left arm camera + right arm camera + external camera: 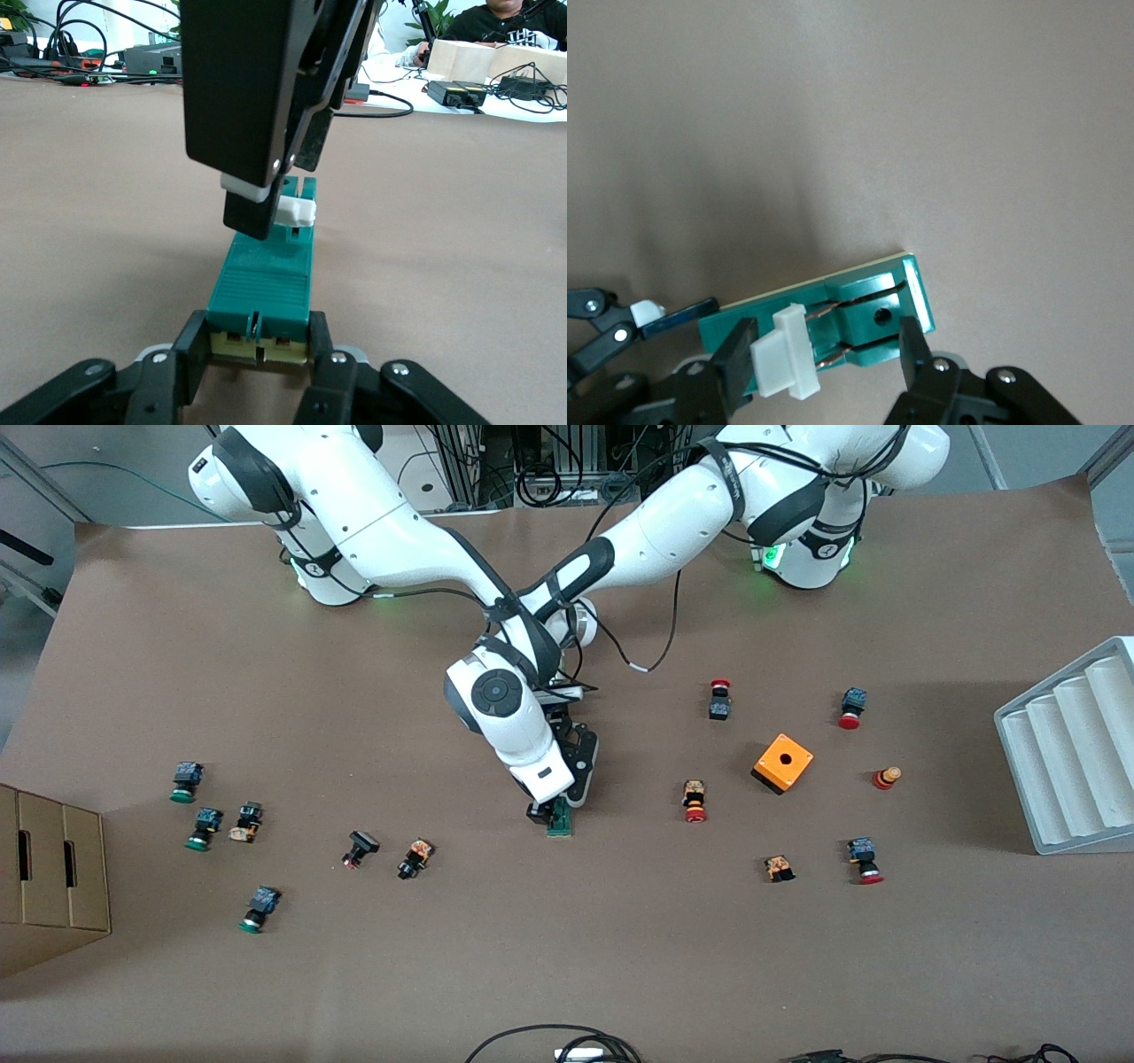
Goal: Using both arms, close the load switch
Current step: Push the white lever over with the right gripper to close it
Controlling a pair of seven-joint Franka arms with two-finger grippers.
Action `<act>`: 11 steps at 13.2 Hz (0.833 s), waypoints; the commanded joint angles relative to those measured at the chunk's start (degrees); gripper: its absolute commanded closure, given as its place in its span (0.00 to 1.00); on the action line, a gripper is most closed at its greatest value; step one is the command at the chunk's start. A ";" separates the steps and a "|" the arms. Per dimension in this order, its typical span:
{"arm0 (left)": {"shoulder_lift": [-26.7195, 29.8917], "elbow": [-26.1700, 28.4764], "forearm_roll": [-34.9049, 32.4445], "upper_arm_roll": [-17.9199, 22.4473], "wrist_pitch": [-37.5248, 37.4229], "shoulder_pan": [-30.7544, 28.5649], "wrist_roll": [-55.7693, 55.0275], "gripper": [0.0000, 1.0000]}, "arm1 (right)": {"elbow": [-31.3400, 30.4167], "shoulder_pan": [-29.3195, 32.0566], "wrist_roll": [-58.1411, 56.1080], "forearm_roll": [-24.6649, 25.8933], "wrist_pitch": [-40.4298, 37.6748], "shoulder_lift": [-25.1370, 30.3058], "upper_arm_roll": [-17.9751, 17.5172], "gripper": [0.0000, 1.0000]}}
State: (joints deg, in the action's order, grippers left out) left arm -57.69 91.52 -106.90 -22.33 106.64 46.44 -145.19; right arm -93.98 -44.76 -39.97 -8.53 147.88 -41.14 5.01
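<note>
1. Right now both arms meet mid-table over the load switch [560, 821], a small green block held up off the brown table [567, 957], roughly halfway btw the two ends and nearer the front camera than the arm bases.
2. Left gripper [257, 354] is clenched on one end of the switch; in the left wrist view its fingers [190, 354] pinch both sides of the green body, so the block is pinned in place.
3. Right gripper [824, 359] is down at the other end, part open; in the right wrist view its two fingers [735, 363] bracket the white tab [784, 350], w/ the tab sitting btw them. It isn't pinching the tab.
4. Done so far, judging by the layout: switch found, one end held, 2nd gripper set around the moving part.
5. Left to do: tab looks like it's sticking out from the green body w/ metal contacts [833, 310] showing beside it, so I'd judge the switch not yet closed; the tab needs pushing home while the left gripper holds the body.
6. Risk: the block could twist or slide if the push isn't in line w/ its long axis.
7. Push-buttons and an orange cube [783, 763] lie well apart, no interference.
</note>
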 commanded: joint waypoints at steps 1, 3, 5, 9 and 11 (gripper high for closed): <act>-1.02 -1.16 -0.50 0.44 -0.21 0.76 -1.24 0.63 | 0.82 -0.59 -1.34 -1.49 0.74 -0.09 1.76 0.29; -1.02 -1.16 -0.50 0.44 -0.21 0.76 -1.24 0.63 | 0.91 -0.59 -1.43 -1.40 0.74 -0.09 1.76 0.29; -1.02 -1.16 -0.50 0.44 -0.21 0.67 -1.24 0.63 | 0.91 -0.68 -1.78 -1.40 0.83 -0.09 1.76 0.29; -1.02 -1.16 -0.50 0.44 -0.21 0.67 -1.24 0.64 | 0.99 -0.59 -1.87 -1.49 0.92 -0.09 1.85 0.29; -1.02 -1.16 -0.50 0.44 -0.21 0.76 -1.24 0.64 | 1.17 -0.59 -1.78 -1.49 0.92 -0.09 1.85 0.29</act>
State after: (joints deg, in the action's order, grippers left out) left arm -57.69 91.52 -106.91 -22.32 106.64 46.44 -145.19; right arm -93.90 -44.77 -40.28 -8.53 147.88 -41.03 5.10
